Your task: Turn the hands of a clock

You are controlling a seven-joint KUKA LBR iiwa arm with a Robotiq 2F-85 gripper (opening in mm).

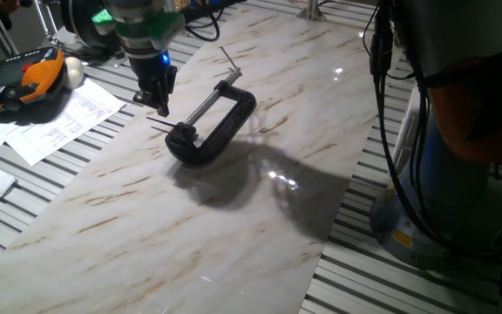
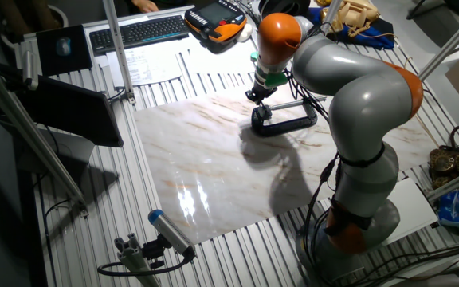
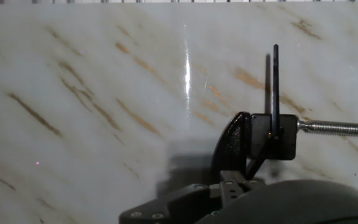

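Observation:
The clock is a black C-clamp point(image 1: 220, 131) lying flat on the marble board, also in the other fixed view point(image 2: 285, 123). Its silver threaded rod point(image 1: 209, 103) spans the opening. The hands are a thin dark cross-pin point(image 1: 159, 127) at the clamp's near-left end. In the hand view the pin point(image 3: 275, 87) stands upright through a black block, with the rod point(image 3: 340, 127) running right. My gripper point(image 1: 162, 111) hangs just above and left of that end with its fingers together. It also shows in the other fixed view point(image 2: 260, 97) and low in the hand view point(image 3: 238, 182), holding nothing.
An orange-and-black tool point(image 1: 24, 83) and papers point(image 1: 68, 118) lie left of the marble board point(image 1: 234, 227). A keyboard point(image 2: 138, 30) sits at the back. The robot's base and cables point(image 1: 425, 174) stand at the right, on a slatted table.

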